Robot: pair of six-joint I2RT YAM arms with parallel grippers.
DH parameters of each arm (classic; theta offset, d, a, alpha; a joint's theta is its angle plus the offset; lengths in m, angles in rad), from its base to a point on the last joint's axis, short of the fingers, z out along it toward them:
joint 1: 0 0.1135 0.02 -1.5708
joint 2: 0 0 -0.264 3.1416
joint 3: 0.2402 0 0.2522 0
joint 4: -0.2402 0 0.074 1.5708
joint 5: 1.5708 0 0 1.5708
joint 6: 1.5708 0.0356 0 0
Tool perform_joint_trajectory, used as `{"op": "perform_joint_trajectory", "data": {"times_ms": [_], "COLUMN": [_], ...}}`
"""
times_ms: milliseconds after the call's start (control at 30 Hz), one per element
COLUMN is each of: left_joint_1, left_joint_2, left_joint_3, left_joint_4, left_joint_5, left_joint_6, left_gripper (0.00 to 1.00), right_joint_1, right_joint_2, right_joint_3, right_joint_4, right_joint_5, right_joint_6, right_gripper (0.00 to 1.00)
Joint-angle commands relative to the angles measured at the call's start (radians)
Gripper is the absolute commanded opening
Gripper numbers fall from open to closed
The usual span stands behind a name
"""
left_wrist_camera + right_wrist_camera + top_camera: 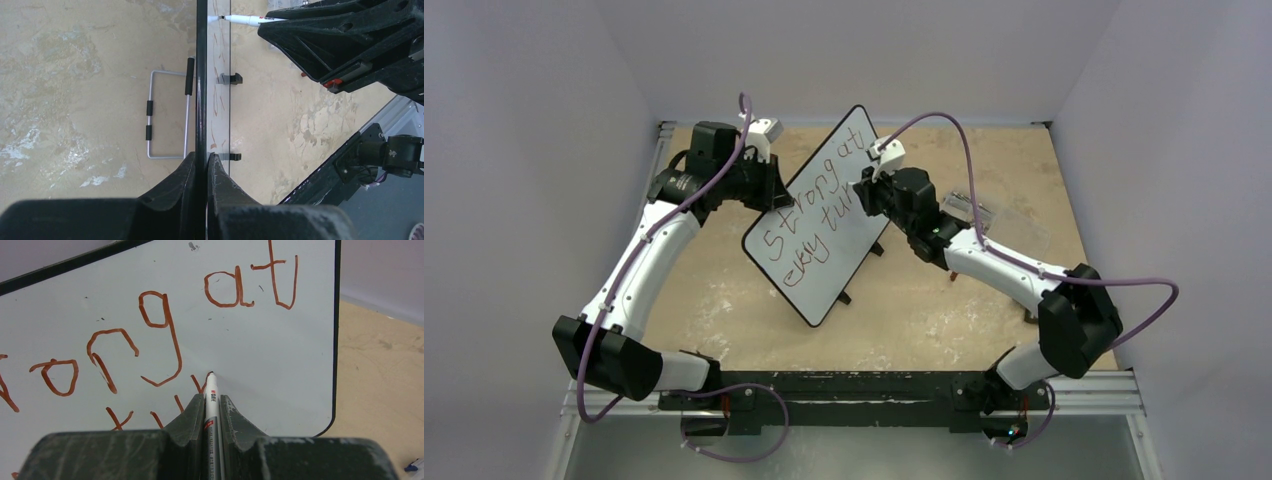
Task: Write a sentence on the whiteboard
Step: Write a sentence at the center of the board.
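- On the large white rectangular whiteboard with a thin black rim [824, 240], the reddish-brown handwritten sentence [816, 200] is read from the top view as "Strong at" on the upper line; the lower line looks like "sky tur", its first letter being uncertain.
- In the right wrist view only "ong at" [160, 335] is seen whole, with a cut-off "r" before it; the lower line is cut to a few strokes.
- A red printed label is carried on the slim white marker pen [211, 407]; it is too small to be read; the tip is pressed to the board just to the right of the "g".
- The right fingers [190, 415] are clamped on the marker's barrel; the left fingers [180, 182] are clamped on the board's black edge [201, 75], seen edge-on there.
- The board is held tilted on the tan counter [724, 310], between the two arms.
- Small black feet in front of the board are shown from the top and in the left wrist view; only in the latter is a bent wire stand with black sleeves [167, 115] shown behind it; the writing is reduced there to faint slivers.
- From the top and in the left wrist view a clear plastic box [969, 207] is seen beside the right arm; its contents cannot be made out.
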Motion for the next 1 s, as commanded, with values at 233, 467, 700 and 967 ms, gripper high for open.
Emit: {"op": "perform_joint_trajectory", "data": {"times_ms": [233, 467, 700, 967], "left_joint_1": [-0.008, -0.009, -0.011, -0.013], "left_joint_2": [-0.019, -0.015, -0.012, -0.009], "left_joint_3": [0.009, 0.01, 0.01, 0.01], "left_joint_4": [0.052, 0.052, 0.052, 0.05], "left_joint_5": [-0.042, -0.039, -0.043, -0.045], "left_joint_6": [0.068, 0.068, 0.068, 0.07], "left_gripper": [0.0, 0.0, 0.0, 0.0], "right_joint_1": [0.003, -0.01, -0.019, -0.025], "right_joint_2": [-0.09, -0.101, -0.088, -0.054], "right_joint_3": [-0.042, -0.076, -0.074, -0.042], "right_joint_4": [0.048, 0.069, 0.082, 0.092], "right_joint_5": [0.049, 0.069, 0.061, 0.039], "right_joint_6": [-0.004, 0.006, 0.011, 0.012], "right_gripper": [0.0, 0.0, 0.0, 0.0]}}
